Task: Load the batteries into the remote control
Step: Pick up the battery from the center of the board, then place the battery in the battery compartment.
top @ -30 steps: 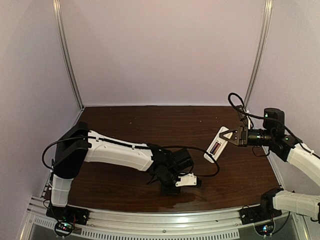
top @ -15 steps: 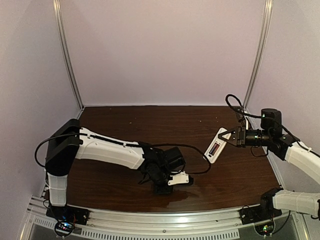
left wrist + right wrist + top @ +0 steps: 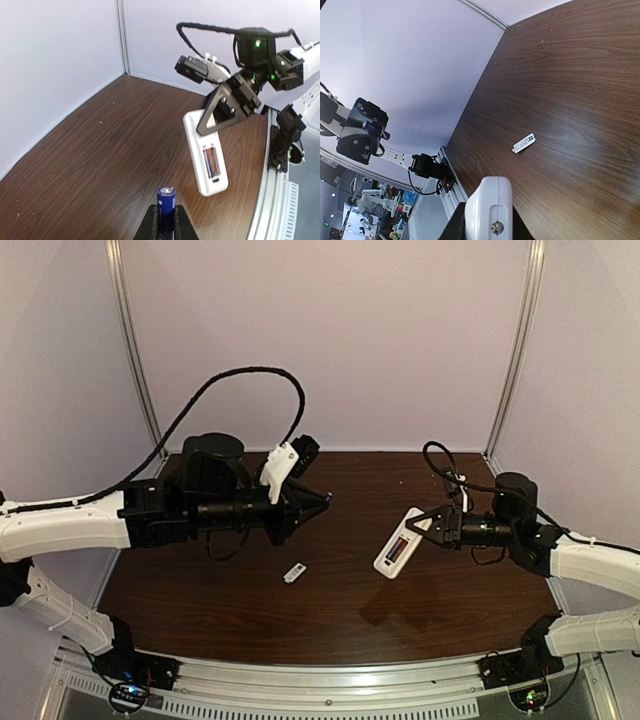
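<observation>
Up off the surface (image 3: 250,620) the left arm (image 3: 215,502) has swung; the left jaws pinch a battery (image 3: 166,198) low on its body, facing the remote (image 3: 205,160), which the right jaws clamp by one end in mid-air. Light, stiff and slick, the battery likely wants a firm mid-body grip.

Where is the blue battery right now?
The battery is pinched in the left gripper, up above the table, left of the remote control in the top view.
</observation>
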Tool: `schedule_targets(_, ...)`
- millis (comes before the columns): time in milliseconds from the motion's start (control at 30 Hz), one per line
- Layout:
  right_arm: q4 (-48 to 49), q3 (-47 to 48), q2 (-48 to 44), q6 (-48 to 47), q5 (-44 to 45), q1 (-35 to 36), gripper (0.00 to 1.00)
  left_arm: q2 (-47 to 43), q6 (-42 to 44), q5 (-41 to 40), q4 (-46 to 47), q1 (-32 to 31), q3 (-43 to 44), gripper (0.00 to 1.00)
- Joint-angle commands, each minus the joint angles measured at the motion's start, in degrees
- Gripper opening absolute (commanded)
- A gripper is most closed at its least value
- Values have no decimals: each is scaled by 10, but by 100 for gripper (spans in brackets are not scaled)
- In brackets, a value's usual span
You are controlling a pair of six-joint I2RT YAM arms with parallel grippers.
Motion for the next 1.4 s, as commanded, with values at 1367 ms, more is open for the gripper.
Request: schedule_targets(1367, 416, -11, 187, 254, 96, 139, 0, 170, -79, -37, 126, -40, 14, 5)
